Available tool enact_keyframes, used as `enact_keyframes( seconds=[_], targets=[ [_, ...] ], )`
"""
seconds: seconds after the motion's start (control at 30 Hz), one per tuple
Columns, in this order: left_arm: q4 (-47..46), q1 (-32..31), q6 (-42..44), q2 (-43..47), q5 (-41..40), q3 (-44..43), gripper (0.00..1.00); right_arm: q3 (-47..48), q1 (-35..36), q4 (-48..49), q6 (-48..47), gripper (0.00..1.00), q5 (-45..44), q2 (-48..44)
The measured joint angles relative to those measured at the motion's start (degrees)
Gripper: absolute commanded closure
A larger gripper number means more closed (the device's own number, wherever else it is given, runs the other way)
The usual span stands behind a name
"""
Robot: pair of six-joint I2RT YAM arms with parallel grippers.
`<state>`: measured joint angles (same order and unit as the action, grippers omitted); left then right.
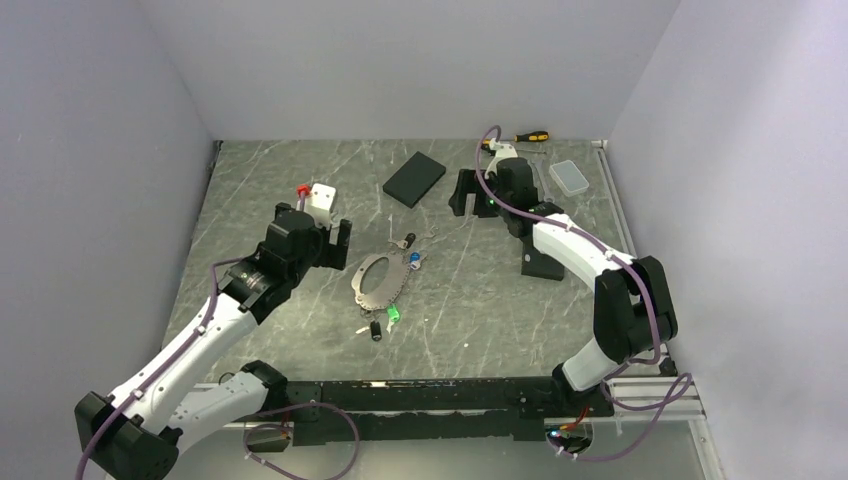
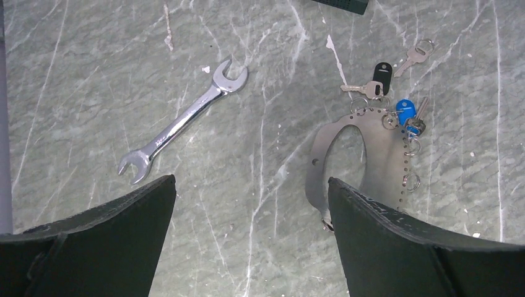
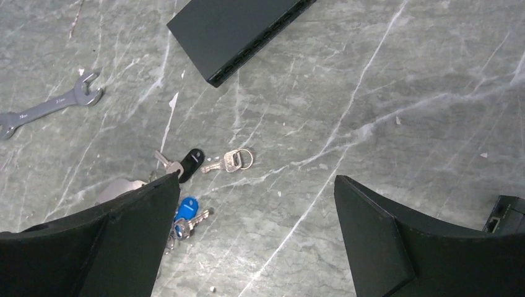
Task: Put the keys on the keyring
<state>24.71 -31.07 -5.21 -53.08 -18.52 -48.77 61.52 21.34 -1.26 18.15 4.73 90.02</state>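
The keyring (image 1: 378, 278), a large flat silver loop with small holes, lies mid-table; the left wrist view (image 2: 377, 148) shows small split rings along its edge. A blue-tagged key (image 2: 403, 111) and a black-tagged key (image 2: 382, 74) lie at its far end, with a plain silver key (image 2: 416, 55) just beyond. A green-tagged key (image 1: 393, 315) and a black one (image 1: 376, 330) lie at its near end. My left gripper (image 2: 251, 185) is open and empty, left of the keyring. My right gripper (image 3: 257, 182) is open and empty, right of the blue key (image 3: 186, 207).
A silver wrench (image 2: 186, 120) lies left of the keyring. A black box (image 1: 414, 178) sits at the back centre. A screwdriver (image 1: 520, 138) and a clear plastic box (image 1: 572, 177) are at the back right. The white part (image 1: 318, 195) near my left gripper is its own camera mount.
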Motion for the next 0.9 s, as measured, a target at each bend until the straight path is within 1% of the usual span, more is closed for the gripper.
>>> enact_keyframes(
  seconds=[0.2,0.43,0.73,0.9],
  targets=[
    [0.0,0.0,0.02,0.5,-0.37,0.0,0.03,0.28,0.83,-0.52,-2.16,0.0,-1.53,-0.2],
    [-0.04,0.0,0.02,0.48,-0.42,0.0,0.03,2.78,5.29,-2.73,-4.81,0.0,-5.22,-0.11],
    [-0.02,0.0,0.02,0.48,-0.42,0.0,0.03,3.26,9.53,-3.58,-8.39,0.0,-5.14,0.2],
    [-0.02,0.0,0.02,0.48,-0.5,0.0,0.04,4.52,12.09,-5.27,-8.48,0.05,-3.93,2.78]
  ],
)
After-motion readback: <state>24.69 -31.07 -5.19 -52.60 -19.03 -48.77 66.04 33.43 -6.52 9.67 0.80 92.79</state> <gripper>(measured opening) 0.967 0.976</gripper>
